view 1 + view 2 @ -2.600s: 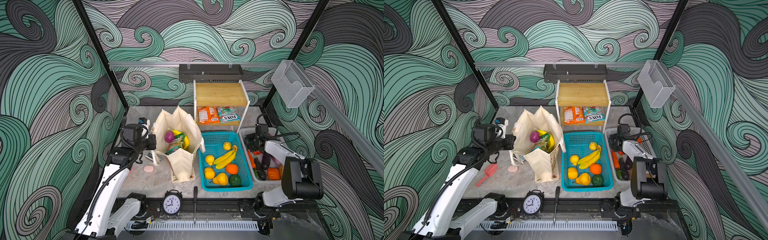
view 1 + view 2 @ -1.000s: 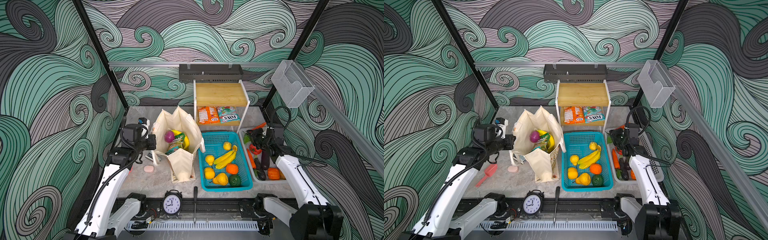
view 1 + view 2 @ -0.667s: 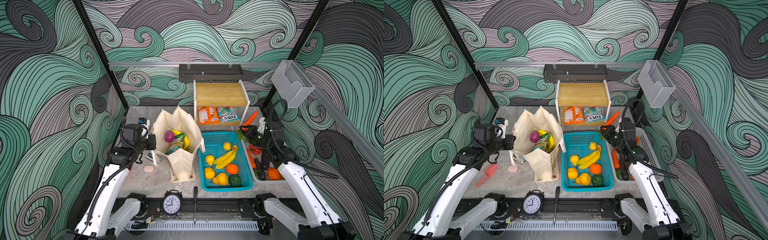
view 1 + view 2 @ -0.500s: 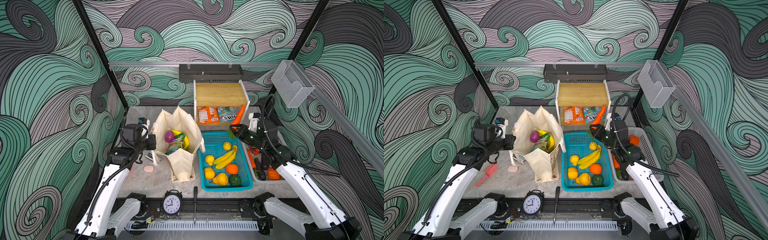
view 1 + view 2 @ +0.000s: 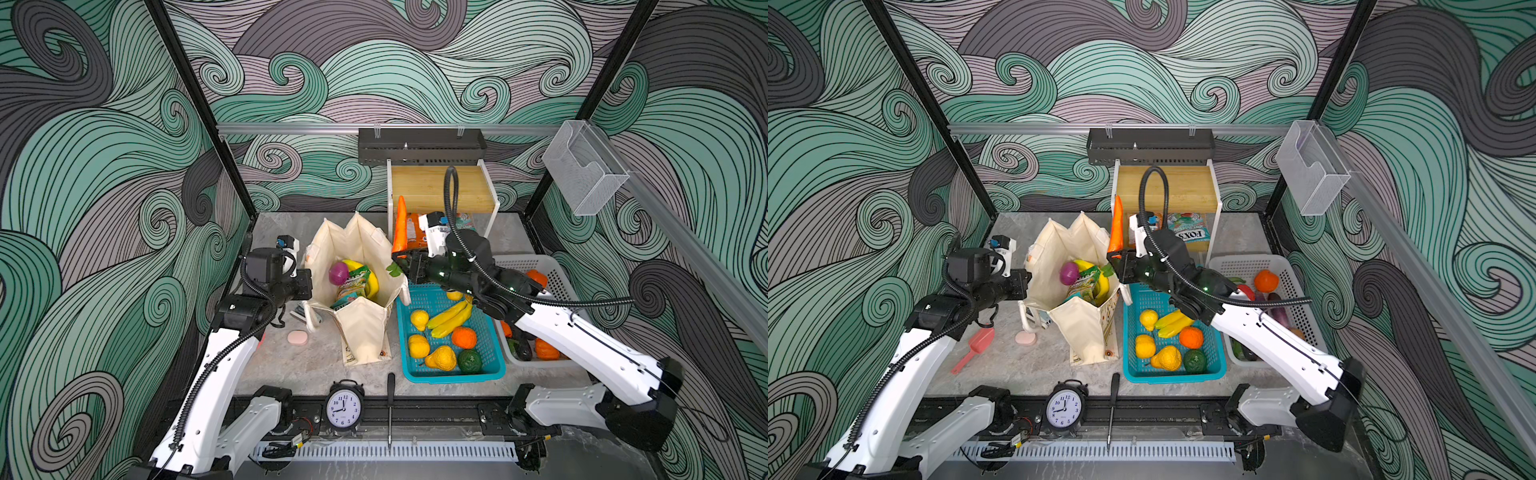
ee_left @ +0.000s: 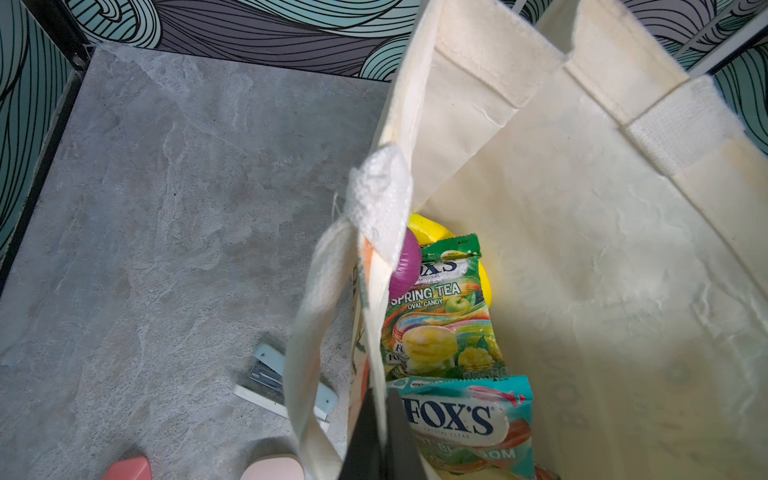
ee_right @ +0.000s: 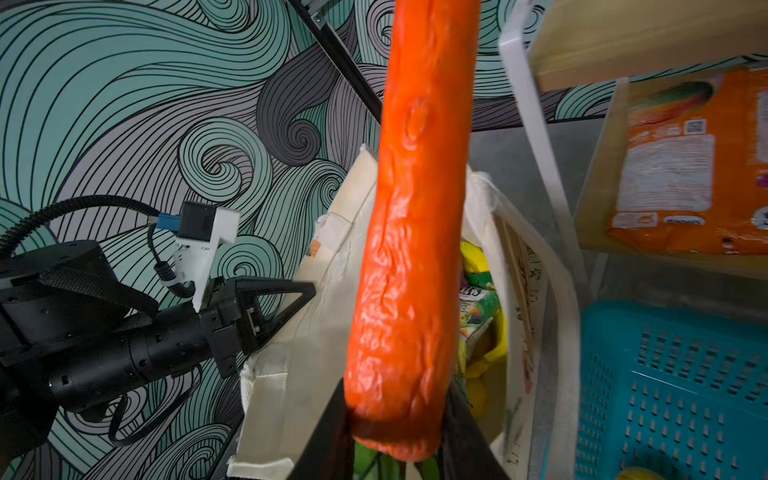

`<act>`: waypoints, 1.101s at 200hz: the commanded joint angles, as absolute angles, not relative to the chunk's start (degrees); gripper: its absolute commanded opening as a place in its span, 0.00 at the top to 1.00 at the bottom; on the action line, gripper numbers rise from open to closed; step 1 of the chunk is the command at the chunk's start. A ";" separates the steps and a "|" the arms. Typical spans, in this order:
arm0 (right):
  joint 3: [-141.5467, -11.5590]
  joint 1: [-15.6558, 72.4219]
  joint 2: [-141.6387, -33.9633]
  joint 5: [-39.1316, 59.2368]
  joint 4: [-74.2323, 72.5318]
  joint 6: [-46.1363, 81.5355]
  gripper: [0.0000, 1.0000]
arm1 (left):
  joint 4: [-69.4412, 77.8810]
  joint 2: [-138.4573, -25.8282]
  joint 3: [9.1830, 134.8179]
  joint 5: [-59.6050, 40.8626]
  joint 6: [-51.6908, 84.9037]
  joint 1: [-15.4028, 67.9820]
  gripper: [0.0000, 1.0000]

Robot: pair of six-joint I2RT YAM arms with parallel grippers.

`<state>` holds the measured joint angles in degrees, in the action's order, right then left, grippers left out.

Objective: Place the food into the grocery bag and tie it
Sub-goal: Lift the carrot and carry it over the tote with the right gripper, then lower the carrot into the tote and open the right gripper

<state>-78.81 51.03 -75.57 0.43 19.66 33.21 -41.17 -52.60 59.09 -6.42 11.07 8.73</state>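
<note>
Hours are read on a top view, with the mouth of the cream canvas tote (image 5: 365,332) as the dial's centre and twelve toward the back wall.

Nearest, on the front rail, an alarm clock (image 5: 343,409) stands at six with a screwdriver (image 5: 390,403) just beside it at five. On the grey tabletop a red scoop (image 5: 976,345) lies at eight and a pink disc (image 5: 297,337) at seven. The teal basket (image 5: 453,377) sits at four, just beside the tote, and carries toy fruit. The white basket (image 5: 552,270) is at three, beyond it.

The tote stands upright and open. Inside lie a purple onion (image 5: 338,273), a banana bunch (image 5: 357,264), a green Spring Tea candy packet (image 6: 440,316) and a teal Fox's packet (image 6: 461,415). The left gripper (image 5: 306,284) comes in at nine, its fingers (image 6: 360,451) pinched flat on the tote's rim wall, one inside and one outside. A pale blue stapler (image 6: 286,382) lies on the table just outside that wall.

At two, the right gripper (image 5: 401,259) hangs over the tote's rim, its fingers narrowed on the thick end of an orange carrot (image 5: 400,224). The carrot's tip points up toward twelve, with its green leaves below the jaws. The carrot is above the rim, not inside the tote.

Farther off, at one, a white rack (image 5: 440,189) with a wooden top shelters an orange packet (image 7: 685,166) and another Fox's packet (image 5: 1187,232).
</note>
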 commanded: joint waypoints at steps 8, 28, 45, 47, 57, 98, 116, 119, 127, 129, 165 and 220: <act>-84.73 53.89 -81.04 -1.31 24.62 27.85 0.79 | -42.38 -51.48 58.89 -6.15 10.52 8.29 1.00; -89.96 55.46 -86.00 -0.98 30.49 23.90 0.79 | -42.53 -51.49 58.89 -6.13 10.39 8.32 1.00; -92.19 56.11 -89.05 1.58 32.82 20.27 0.80 | -42.28 -51.23 58.89 -6.48 10.38 8.26 1.00; -92.26 56.13 -89.30 1.89 32.86 20.12 0.81 | -42.23 -51.24 58.89 -6.39 10.39 8.33 1.00; -92.67 56.25 -90.48 2.50 33.52 19.96 0.82 | -42.19 -51.14 58.80 -6.25 10.40 8.30 1.00; -95.64 56.34 -94.33 3.40 38.30 16.08 0.83 | -42.10 -51.09 58.80 -6.33 10.40 8.34 1.00; -95.85 56.34 -95.39 6.19 39.80 13.16 0.86 | -42.30 -51.29 58.89 -6.48 10.48 8.26 1.00; -95.81 56.32 -95.50 6.91 39.98 12.65 0.86 | -42.28 -51.32 58.89 -6.58 10.54 8.36 1.00; -95.84 56.28 -95.98 8.45 40.72 11.51 0.86 | -42.18 -51.25 58.80 -6.62 10.47 8.33 1.00; -95.94 56.26 -96.09 8.88 40.92 11.18 0.86 | -42.19 -51.18 58.80 -6.60 10.51 8.39 1.00; -98.46 56.17 -99.69 9.84 46.40 7.27 0.90 | -42.17 -51.23 58.80 -6.53 10.50 8.32 1.00; -106.14 55.81 -108.14 10.26 54.96 5.80 0.97 | -42.10 -51.29 58.80 -6.43 10.53 8.34 1.00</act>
